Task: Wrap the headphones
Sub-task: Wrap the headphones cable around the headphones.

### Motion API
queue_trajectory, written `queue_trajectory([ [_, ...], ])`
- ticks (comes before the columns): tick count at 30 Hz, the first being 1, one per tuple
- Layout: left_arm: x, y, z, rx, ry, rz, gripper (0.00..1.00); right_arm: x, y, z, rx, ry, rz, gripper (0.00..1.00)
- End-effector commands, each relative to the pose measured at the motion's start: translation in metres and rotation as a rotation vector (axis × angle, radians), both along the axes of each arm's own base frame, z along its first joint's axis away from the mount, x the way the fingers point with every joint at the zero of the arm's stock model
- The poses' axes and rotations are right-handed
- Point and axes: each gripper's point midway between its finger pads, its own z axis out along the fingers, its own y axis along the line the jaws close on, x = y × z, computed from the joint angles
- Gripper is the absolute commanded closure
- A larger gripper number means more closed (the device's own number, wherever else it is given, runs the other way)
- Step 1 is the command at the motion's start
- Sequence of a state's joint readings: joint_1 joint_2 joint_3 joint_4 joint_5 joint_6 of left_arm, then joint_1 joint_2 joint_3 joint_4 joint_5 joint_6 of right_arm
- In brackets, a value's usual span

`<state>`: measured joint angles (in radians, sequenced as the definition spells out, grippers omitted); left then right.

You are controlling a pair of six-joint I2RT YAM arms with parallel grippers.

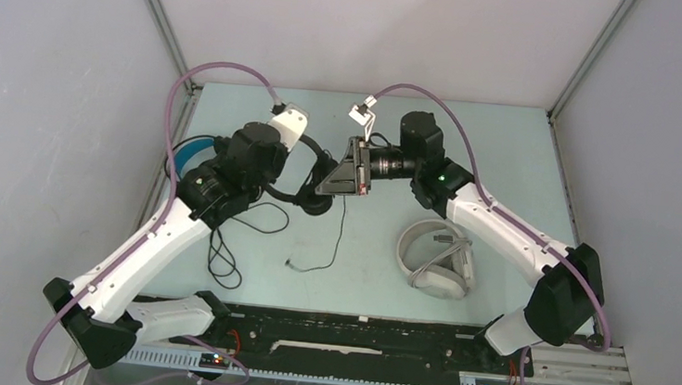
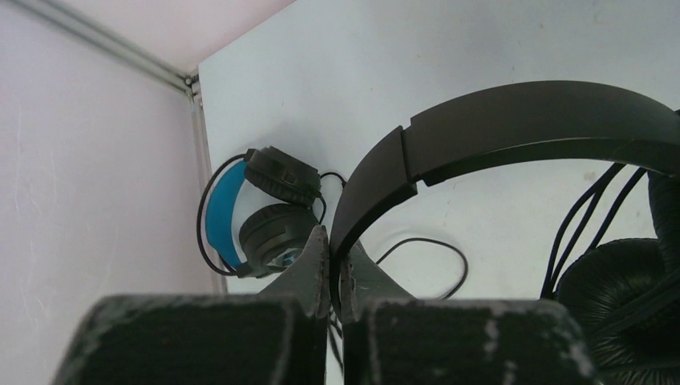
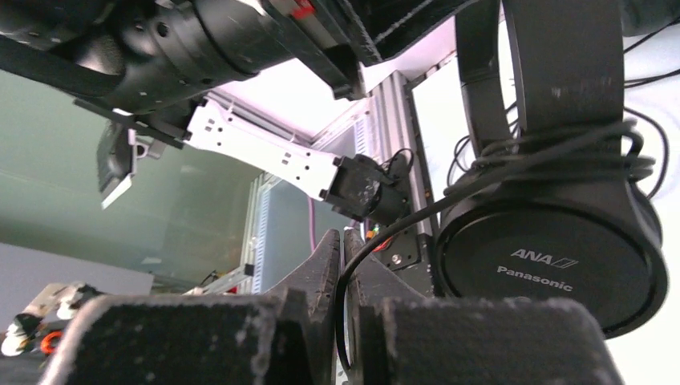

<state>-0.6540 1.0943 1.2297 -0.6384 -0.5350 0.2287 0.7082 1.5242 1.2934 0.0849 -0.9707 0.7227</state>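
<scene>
My left gripper (image 1: 312, 183) (image 2: 337, 258) is shut on the headband of the small thin black headset (image 1: 301, 198) (image 2: 513, 128) and holds it above the table. Its ear pad (image 2: 621, 301) hangs at the right of the left wrist view. My right gripper (image 1: 335, 179) (image 3: 343, 250) is shut on that headset's black cable (image 3: 417, 215). Several turns of the cable lie around the band above the Panasonic ear cup (image 3: 549, 261). The loose end of the cable (image 1: 320, 265) trails on the table. The white over-ear headset (image 1: 437, 257) lies at the right. The bulky black headset with blue lining (image 1: 194, 152) (image 2: 265, 210) lies at the left wall.
Another thin black cable (image 1: 222, 261) lies in loops on the table by the left arm. Grey walls close in the table on three sides. A black rail (image 1: 335, 327) runs along the near edge between the arm bases.
</scene>
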Motion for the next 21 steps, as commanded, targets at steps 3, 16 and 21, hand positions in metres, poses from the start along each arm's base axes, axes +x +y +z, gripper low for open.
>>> queue_trajectory([
  [3, 0.002, 0.010, 0.042, -0.272, -0.090, 0.231, 1.00, 0.008, 0.020, 0.016, 0.029, -0.196, -0.098, 0.93],
  [16, 0.008, 0.009, 0.043, -0.426, -0.073, 0.386, 1.00, 0.010, 0.035, -0.001, -0.049, -0.459, -0.312, 0.91],
  [21, 0.007, 0.001, 0.046, -0.543, -0.054, 0.385, 1.00, 0.017, 0.030, -0.018, -0.083, -0.542, -0.424, 0.88],
])
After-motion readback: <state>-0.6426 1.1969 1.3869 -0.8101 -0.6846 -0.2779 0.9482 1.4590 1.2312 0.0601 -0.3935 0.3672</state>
